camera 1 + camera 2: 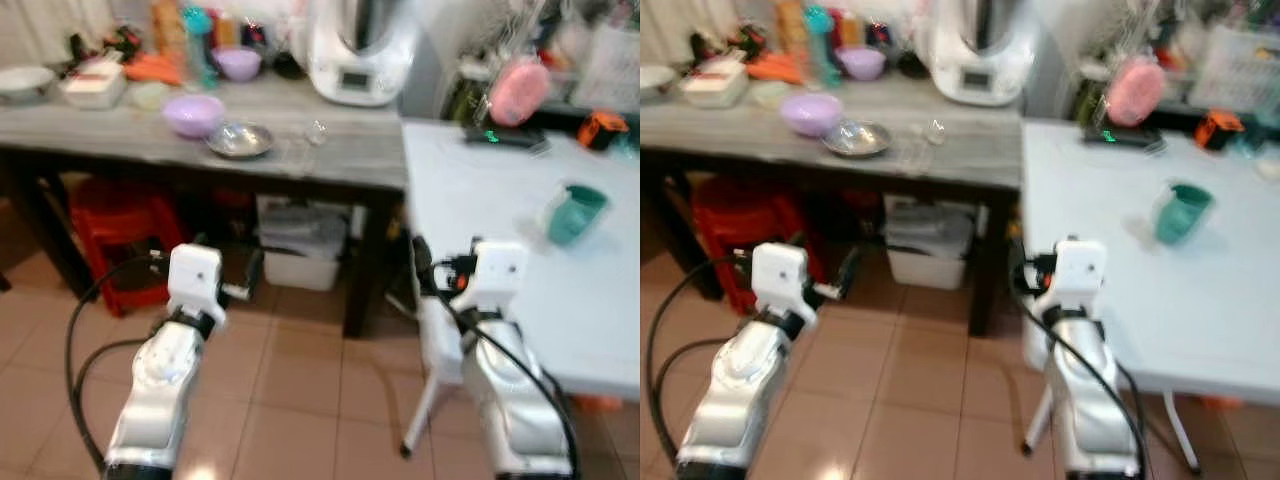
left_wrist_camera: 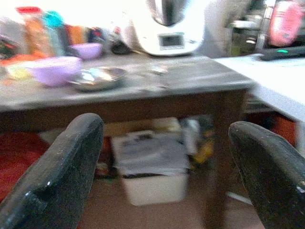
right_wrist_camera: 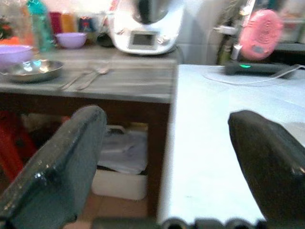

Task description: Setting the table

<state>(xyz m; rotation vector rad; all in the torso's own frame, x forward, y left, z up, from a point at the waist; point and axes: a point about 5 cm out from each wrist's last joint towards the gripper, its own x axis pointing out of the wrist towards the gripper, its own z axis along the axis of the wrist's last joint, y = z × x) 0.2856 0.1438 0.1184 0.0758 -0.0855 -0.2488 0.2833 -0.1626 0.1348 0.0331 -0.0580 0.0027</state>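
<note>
A grey wooden table (image 1: 340, 160) holds a large purple bowl (image 1: 194, 112), a shiny steel dish (image 1: 240, 139) and some cutlery (image 1: 305, 140) beside it. A smaller purple bowl (image 1: 238, 62) stands further back. To the right, a white table (image 1: 480, 200) carries a teal cup (image 1: 575, 213). Both arms are held low in front of the tables. My left gripper (image 2: 165, 128) is open and empty, facing the space under the grey table. My right gripper (image 3: 167, 119) is open and empty, level with the white table's near corner.
A white kitchen appliance (image 1: 360, 50), bottles and a white box (image 1: 92, 85) crowd the back of the grey table. Under it are a red stool (image 1: 125, 235) and a white bin (image 1: 300, 250). A pink object (image 1: 518, 92) stands at the back of the white table. Tiled floor lies below.
</note>
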